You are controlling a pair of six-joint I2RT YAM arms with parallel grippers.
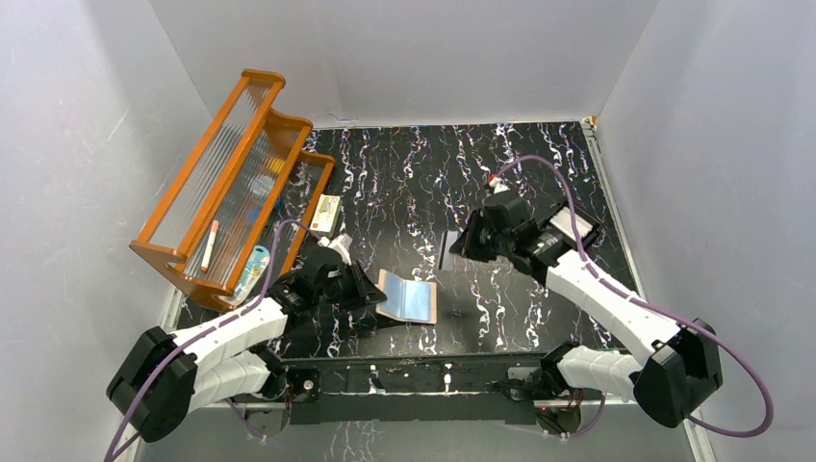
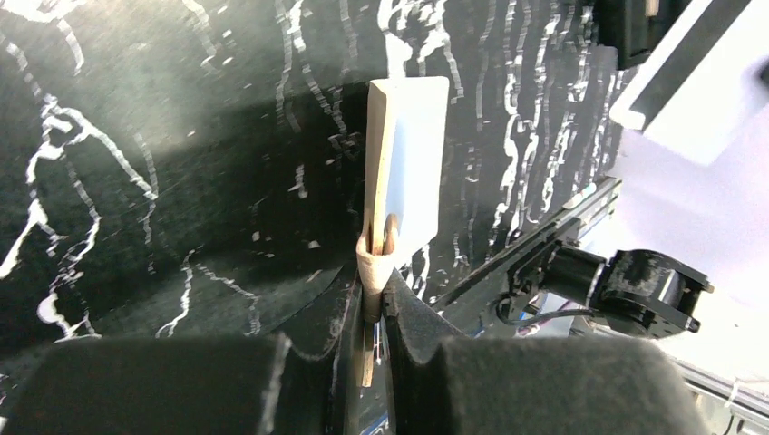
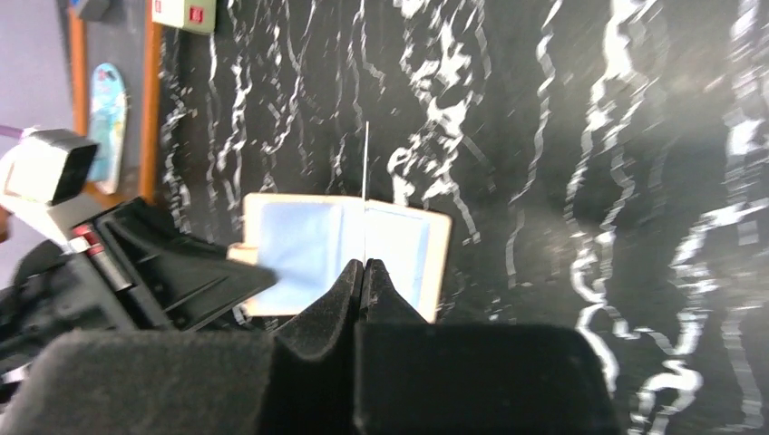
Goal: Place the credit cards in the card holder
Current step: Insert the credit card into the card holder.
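Note:
The tan card holder (image 1: 409,296) lies open on the black marbled table, its clear pockets facing up. My left gripper (image 1: 373,296) is just opening on the holder's left edge at the snap tab; in the left wrist view the tab is still between the fingers of the left gripper (image 2: 378,292) and the holder (image 2: 408,145) shows edge-on. My right gripper (image 1: 460,246) is shut on one pale credit card (image 1: 448,248), held above the table to the upper right of the holder. In the right wrist view the card (image 3: 365,181) is a thin vertical line rising from the right gripper (image 3: 365,265), with the holder (image 3: 299,245) behind it.
An orange rack (image 1: 231,183) stands at the back left with a light blue item (image 1: 252,268) at its near end. A white box with a red mark (image 1: 328,212) lies beside the rack. White walls enclose the table. The left gripper (image 3: 172,272) shows in the right wrist view.

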